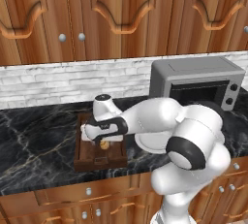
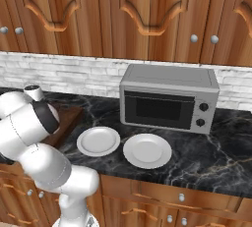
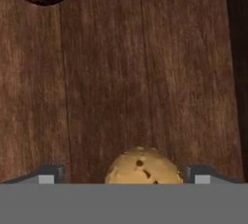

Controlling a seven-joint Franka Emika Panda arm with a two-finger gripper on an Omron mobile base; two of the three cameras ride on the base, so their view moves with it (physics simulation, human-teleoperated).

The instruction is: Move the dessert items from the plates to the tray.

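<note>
Tray (image 3: 145,72): matt dark wood, visible grain. Morsel (image 3: 141,167) between hand's fingertips: rough, tan, pitted. Counter (image 1: 38,131): glossy veined black marble. Plates (image 2: 147,150): smooth white.

A glossy white robot arm (image 1: 193,140) built of rounded, bulbous segments, joined by dark, nearly black bands at the joints. A short white cylinder with a black cap tops the wrist. The hand behind the jaws is white with a dark collar. The gripper (image 3: 125,174) ends in two small grey fingertips (image 3: 47,174).
</note>
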